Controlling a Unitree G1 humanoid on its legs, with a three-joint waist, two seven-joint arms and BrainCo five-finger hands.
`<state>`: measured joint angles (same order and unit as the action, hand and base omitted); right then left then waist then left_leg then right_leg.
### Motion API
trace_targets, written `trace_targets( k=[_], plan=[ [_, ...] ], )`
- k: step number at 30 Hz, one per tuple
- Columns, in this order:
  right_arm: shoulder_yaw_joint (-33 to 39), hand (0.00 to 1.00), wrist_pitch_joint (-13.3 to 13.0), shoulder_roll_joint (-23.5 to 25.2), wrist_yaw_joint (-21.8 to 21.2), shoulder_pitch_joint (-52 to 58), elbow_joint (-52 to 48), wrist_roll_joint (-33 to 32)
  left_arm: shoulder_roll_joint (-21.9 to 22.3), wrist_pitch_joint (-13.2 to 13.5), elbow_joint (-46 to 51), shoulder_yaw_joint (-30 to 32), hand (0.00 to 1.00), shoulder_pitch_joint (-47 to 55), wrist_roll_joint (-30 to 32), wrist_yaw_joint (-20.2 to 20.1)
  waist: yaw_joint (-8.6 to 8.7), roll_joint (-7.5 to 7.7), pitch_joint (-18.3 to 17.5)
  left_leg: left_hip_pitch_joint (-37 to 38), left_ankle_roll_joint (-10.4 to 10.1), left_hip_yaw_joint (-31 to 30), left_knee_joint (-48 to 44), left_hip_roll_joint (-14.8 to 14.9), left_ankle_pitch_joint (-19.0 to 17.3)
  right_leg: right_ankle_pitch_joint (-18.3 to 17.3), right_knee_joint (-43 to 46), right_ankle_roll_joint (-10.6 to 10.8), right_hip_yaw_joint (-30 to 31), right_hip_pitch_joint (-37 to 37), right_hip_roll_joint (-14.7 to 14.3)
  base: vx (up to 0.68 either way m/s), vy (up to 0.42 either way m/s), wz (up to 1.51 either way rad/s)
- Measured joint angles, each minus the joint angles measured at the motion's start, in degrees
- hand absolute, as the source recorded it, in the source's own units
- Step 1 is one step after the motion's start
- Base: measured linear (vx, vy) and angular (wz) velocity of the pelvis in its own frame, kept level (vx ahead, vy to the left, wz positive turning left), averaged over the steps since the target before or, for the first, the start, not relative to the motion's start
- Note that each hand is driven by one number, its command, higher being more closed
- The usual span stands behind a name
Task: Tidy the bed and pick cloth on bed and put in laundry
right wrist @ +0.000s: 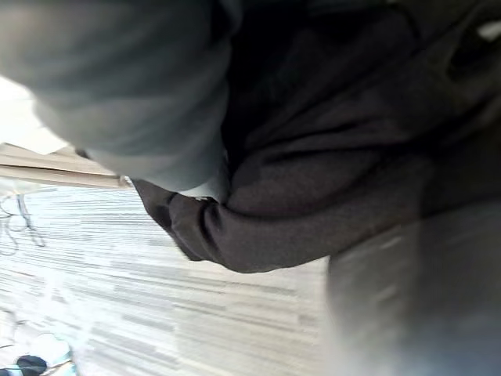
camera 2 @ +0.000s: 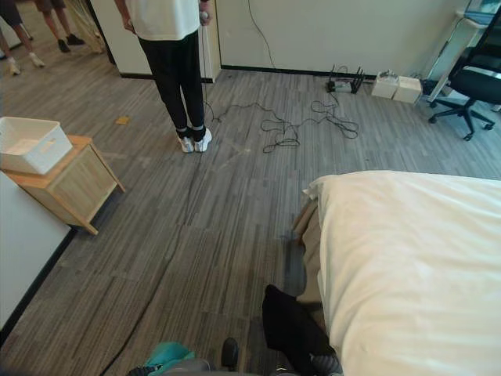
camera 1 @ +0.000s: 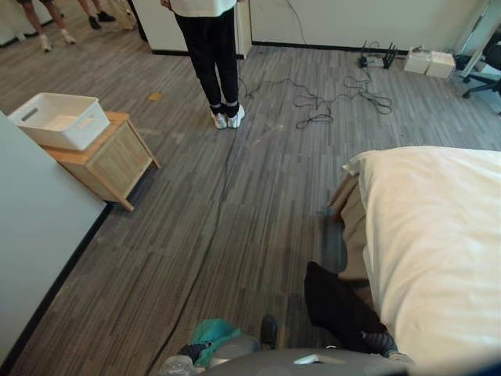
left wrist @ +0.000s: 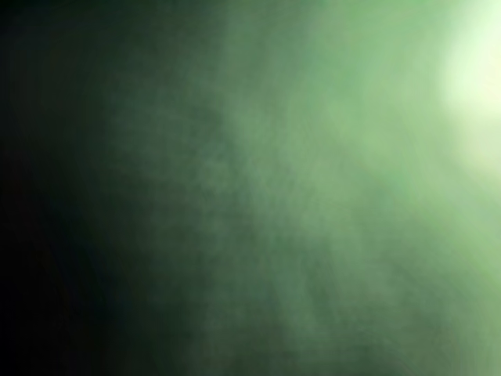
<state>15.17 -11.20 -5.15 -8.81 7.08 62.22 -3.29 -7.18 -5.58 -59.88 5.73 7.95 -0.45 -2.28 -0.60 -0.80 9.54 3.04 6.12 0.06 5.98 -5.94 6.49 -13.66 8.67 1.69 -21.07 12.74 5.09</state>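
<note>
step: judged as carrying cloth to white laundry basket [camera 1: 63, 119], 10 o'clock, on wooden bench [camera 1: 113, 164]
black cloth [camera 1: 337, 301]: hangs by right hand [camera 1: 381, 342], 5 o'clock, beside bed [camera 1: 438, 235]
teal cloth [camera 1: 213, 332]: over left hand [camera 1: 188, 354], 6 o'clock
grip: closed on cloth, both hands
next: close in on basket, drop both cloths

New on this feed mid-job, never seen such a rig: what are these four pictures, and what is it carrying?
It is a two-armed walking robot. The two wide pictures come from its head, looking down; the other two from its wrists. The bed with its white cover is on the right; a white basket sits on a small wooden table at left; a person stands ahead. A black cloth hangs by its right hand, held. A green cloth blankets the left wrist camera.
</note>
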Motion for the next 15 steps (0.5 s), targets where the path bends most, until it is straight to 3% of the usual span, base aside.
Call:
trace_targets(
  k=[6,7,15],
  plan=[
    [-0.45,1.00,4.28,0.99,-1.20,-0.46,-1.21,0.24,-0.04,2.50,0.26,1.62,1.00,0.75,1.51,-1.70,-0.75,1.73,-0.13,1.22,-0.77,-0.46,0.00,-0.78,0.17,-0.08,-0.63,0.34,-0.16,1.97,0.42,0.10,-0.080,0.06],
    [-1.33,1.00,6.48,1.84,-4.63,-1.72,-1.09,2.32,0.81,3.74,0.17,3.45,1.00,2.50,1.82,-2.54,-1.94,1.17,-2.36,3.99,-0.87,2.56,0.10,-1.37,-3.28,0.87,1.07,1.14,-0.13,3.97,1.48,0.03,-0.027,0.06],
    [-0.76,1.00,6.41,2.54,-4.41,-1.54,-1.07,0.00,0.81,3.76,0.05,3.50,1.00,2.81,-0.40,-2.26,-1.36,1.47,-2.17,3.91,-1.17,5.51,0.12,-0.82,-3.52,0.86,0.17,1.13,3.13,3.37,1.25,0.01,-0.018,-0.18]
  ],
)
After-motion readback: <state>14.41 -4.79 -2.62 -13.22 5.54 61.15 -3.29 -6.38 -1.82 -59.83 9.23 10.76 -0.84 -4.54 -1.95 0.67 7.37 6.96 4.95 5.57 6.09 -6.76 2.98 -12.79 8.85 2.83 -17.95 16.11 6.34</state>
